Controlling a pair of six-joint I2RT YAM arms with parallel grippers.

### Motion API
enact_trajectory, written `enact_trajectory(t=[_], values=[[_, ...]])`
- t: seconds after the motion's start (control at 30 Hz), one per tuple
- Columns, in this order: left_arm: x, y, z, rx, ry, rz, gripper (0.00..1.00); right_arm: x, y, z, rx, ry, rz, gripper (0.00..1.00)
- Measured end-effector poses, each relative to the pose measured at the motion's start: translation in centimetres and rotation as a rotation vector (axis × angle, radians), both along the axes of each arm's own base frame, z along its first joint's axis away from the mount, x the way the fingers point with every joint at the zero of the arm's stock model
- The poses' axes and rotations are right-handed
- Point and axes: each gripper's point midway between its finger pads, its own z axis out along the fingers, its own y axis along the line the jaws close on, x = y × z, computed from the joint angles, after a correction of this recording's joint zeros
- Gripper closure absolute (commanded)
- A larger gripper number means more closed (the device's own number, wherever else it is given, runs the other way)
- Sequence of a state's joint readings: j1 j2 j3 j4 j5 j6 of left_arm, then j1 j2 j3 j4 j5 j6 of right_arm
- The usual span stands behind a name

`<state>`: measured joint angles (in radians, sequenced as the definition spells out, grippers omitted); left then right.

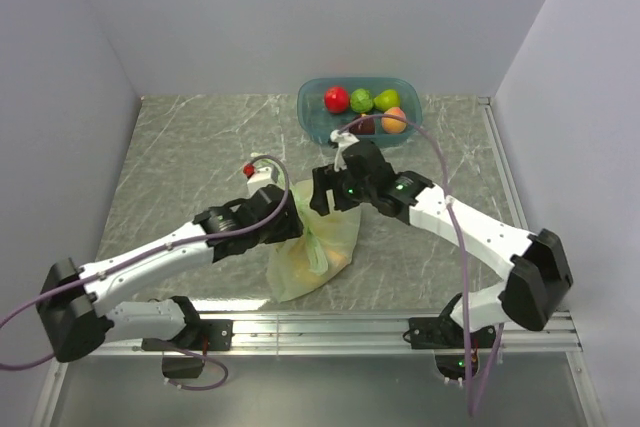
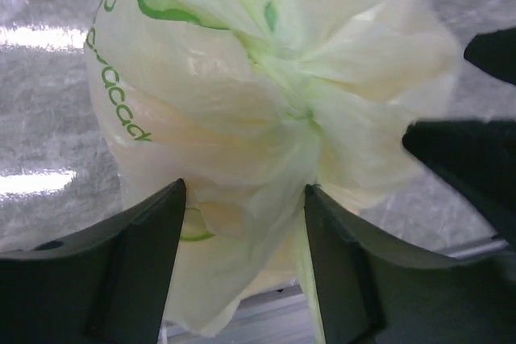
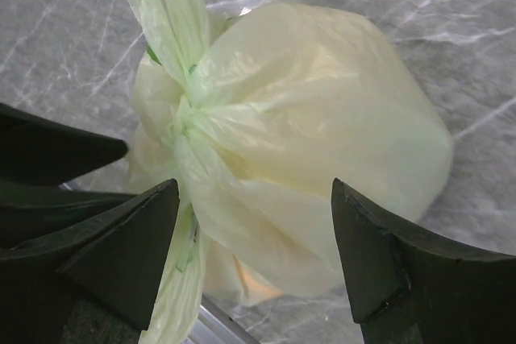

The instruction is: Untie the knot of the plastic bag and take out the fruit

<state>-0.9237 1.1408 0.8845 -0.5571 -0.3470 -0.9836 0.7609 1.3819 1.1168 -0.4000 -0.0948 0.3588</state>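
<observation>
The pale yellow-green plastic bag (image 1: pixel 315 247) lies on the table between both arms. Its knot (image 2: pixel 302 114) is tied, with twisted tails running out of it; it also shows in the right wrist view (image 3: pixel 184 118). An orange fruit (image 3: pixel 260 283) glows faintly through the plastic; the other fruit inside is hidden. My left gripper (image 2: pixel 244 195) is open, its fingers (image 2: pixel 137 263) straddling a hanging tail just below the knot. My right gripper (image 3: pixel 255 191) is open wide around the bag's body beside the knot. In the top view the left gripper (image 1: pixel 288 212) and the right gripper (image 1: pixel 330 195) meet at the bag's top.
A teal bowl (image 1: pixel 306 112) stands at the back, holding a red apple (image 1: pixel 337 99), green and yellow-green fruits, an orange one and a dark one. A metal rail (image 1: pixel 380 322) runs along the near edge. Grey walls close in three sides.
</observation>
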Motion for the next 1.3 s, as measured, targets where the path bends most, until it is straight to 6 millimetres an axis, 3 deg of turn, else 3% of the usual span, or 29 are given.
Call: enact_trajectory(t=[0.07, 0.1, 0.13, 0.17, 0.2, 0.23, 0.27, 0.3, 0.43, 0.53, 0.63, 0.7, 0.77, 0.87, 0.9, 0.97, 1.0, 1.1, 1.3], values=[[0.4, 0.0, -1.3, 0.027, 0.031, 0.009, 0.51, -0.2, 0.8, -1.1, -0.021, 0.012, 0.026, 0.18], [0.5, -0.1, -1.7, 0.034, 0.038, 0.01, 0.64, -0.3, 1.1, -1.8, -0.035, 0.023, 0.035, 0.23], [0.6, -0.2, -1.9, 0.035, 0.043, 0.013, 0.71, -0.4, 1.3, -2.6, -0.052, 0.035, 0.044, 0.31], [0.7, -0.2, -2.0, 0.039, 0.044, 0.011, 0.8, -0.5, 1.5, -3.4, -0.067, 0.047, 0.053, 0.41], [0.7, -0.2, -2.1, 0.038, 0.045, 0.013, 0.91, -0.5, 1.6, -4.1, -0.082, 0.056, 0.056, 0.75], [0.8, -0.1, -2.0, 0.037, 0.043, 0.015, 1.0, -0.5, 1.5, -4.8, -0.099, 0.059, 0.06, 0.89], [1.0, 0.0, -1.9, 0.037, 0.04, 0.015, 1.0, -0.4, 1.4, -5.4, -0.111, 0.066, 0.054, 1.0], [1.2, 0.2, -1.8, 0.034, 0.036, 0.018, 0.99, -0.4, 1.1, -5.8, -0.124, 0.069, 0.039, 1.0], [2.8, 2.7, -1.2, 0.011, 0.014, 0.086, 1.0, 0.5, -1.0, -6.1, -0.117, 0.062, -0.038, 1.0], [4.7, 7.2, -0.8, 0.014, -0.015, 0.216, 0.99, 2.3, -5.6, -5.3, -0.072, 0.054, -0.197, 1.0], [6.5, 12.5, -0.4, 0.028, -0.034, 0.37, 0.99, 3.8, -12.2, -4.3, -0.018, 0.042, -0.419, 1.0], [7.4, 14.8, -0.3, 0.028, -0.037, 0.436, 1.0, 3.1, -13.6, -4.0, 0.014, 0.045, -0.463, 1.0], [7.9, 16.1, -0.3, 0.028, -0.034, 0.461, 0.98, 1.8, -12.8, -3.8, 0.049, 0.054, -0.428, 1.0], [8.8, 16.7, 0.5, 0.045, -0.044, 0.435, 0.82, -0.9, -10.9, -3.9, 0.075, 0.078, -0.343, 0.74], [9.2, 16.5, 1.2, 0.038, -0.059, 0.41, 0.64, -1.7, -10.5, -3.9, 0.07, 0.081, -0.318, 0.53], [10.0, 15.7, 2.7, 0.016, -0.101, 0.352, 0.43, -2.9, -9.6, -3.7, 0.06, 0.078, -0.274, 0.38], [10.3, 15.1, 3.8, -0.003, -0.131, 0.32, 0.28, -3.5, -9.1, -3.4, 0.048, 0.071, -0.242, 0.29], [10.3, 13.6, 6.5, -0.064, -0.201, 0.232, 0.09, -4.5, -7.5, -1.1, 0.023, 0.025, -0.146, 0.21], [7.2, 10.0, 10.8, -0.174, -0.251, 0.121, 0.09, -2.0, -4.9, 7.4, 0.014, -0.203, -0.01, 0.19]])
